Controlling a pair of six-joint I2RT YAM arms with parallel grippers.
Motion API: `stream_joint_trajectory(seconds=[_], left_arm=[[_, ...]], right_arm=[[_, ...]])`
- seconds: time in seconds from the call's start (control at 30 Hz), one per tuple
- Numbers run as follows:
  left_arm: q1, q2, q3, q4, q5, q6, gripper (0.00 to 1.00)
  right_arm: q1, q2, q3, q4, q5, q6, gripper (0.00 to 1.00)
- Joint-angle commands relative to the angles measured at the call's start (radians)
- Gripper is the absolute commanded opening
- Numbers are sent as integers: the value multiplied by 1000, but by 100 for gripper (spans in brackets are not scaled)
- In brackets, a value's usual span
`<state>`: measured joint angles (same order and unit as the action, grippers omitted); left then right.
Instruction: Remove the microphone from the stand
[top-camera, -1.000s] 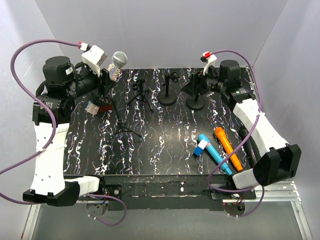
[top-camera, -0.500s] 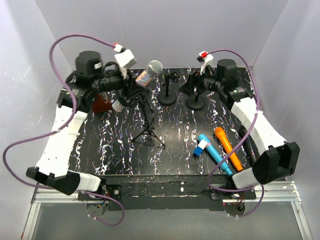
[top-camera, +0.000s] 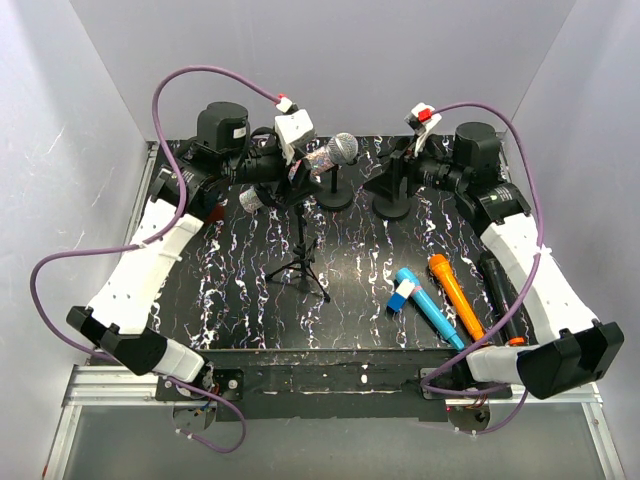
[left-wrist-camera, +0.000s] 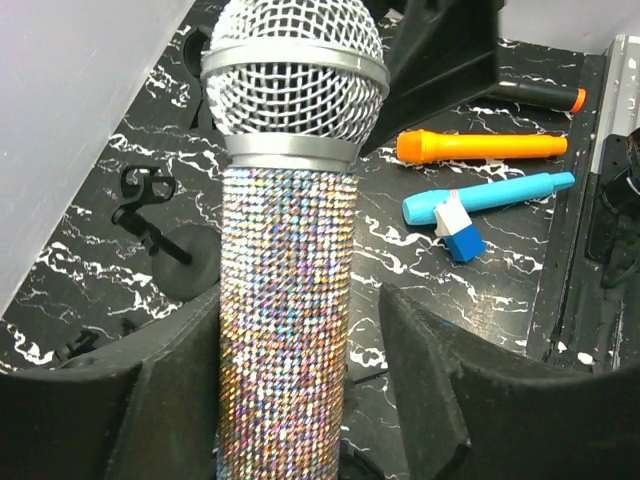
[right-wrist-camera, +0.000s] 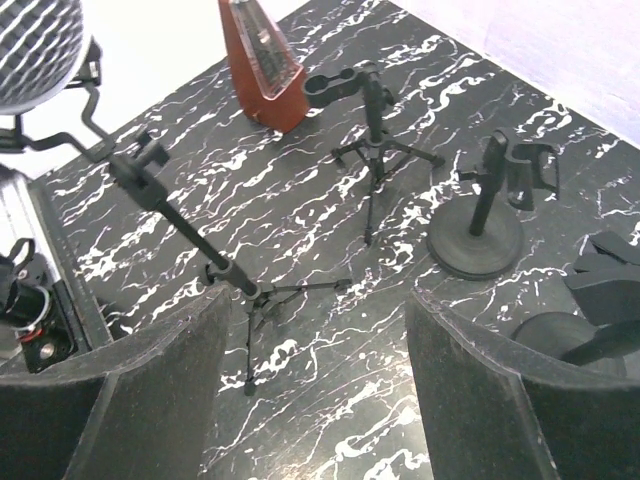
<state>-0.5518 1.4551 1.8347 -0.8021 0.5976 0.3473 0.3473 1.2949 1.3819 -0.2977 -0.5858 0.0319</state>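
Left jaws astride the microphone

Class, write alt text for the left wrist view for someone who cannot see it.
A glittery sequinned microphone with a silver mesh head stands upright between the black fingers of the left gripper. Behind it lie an orange microphone and a blue microphone.

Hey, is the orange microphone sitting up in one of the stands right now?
No, the orange microphone lies flat on the table beside the blue microphone, in no stand.

microphone base cut off, metronome top cropped
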Motion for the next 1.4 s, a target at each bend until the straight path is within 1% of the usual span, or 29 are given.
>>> stream_joint_trajectory(seconds=[0.0,0.03,0.17,0.27,0.37,0.47,0.57,0.67,0.73,0.83,0.93,1.0,1.13,1.37], left_arm=[[-5,-55,26,-58,-44,21,60],[-5,-58,26,-68,-51,25,62],[-5,-78,54,-117,-113,42,69],[-5,-87,77,-160,-151,84,71],[-5,-84,110,-163,-208,96,72],[-4,-55,175,-121,-301,30,72],[-3,-3,267,-175,-288,56,68],[-3,19,305,-224,-262,71,65],[-3,22,304,-252,-262,82,60],[-3,2,275,-259,-298,102,52],[-3,-13,238,-249,-360,114,50],[-3,-16,222,-250,-371,130,49],[-3,-25,184,-243,-369,136,48],[-3,-32,149,-218,-357,133,47]], right_arm=[[-4,-48,-4,-24,-91,-15,77],[-4,-57,2,-23,-121,-12,77],[-5,-89,20,-47,-326,-7,77],[-5,-118,19,-66,-387,-1,78],[-5,-100,28,21,-439,126,80],[5,-39,35,179,-468,301,79],[31,46,71,288,-509,368,77],[64,108,114,428,-497,465,76],[81,145,146,475,-483,497,77],[102,182,177,546,-461,549,77],[117,202,186,614,-462,606,79],[134,210,180,643,-459,612,78],[163,239,196,658,-416,634,74],[193,290,282,609,-322,623,67]])
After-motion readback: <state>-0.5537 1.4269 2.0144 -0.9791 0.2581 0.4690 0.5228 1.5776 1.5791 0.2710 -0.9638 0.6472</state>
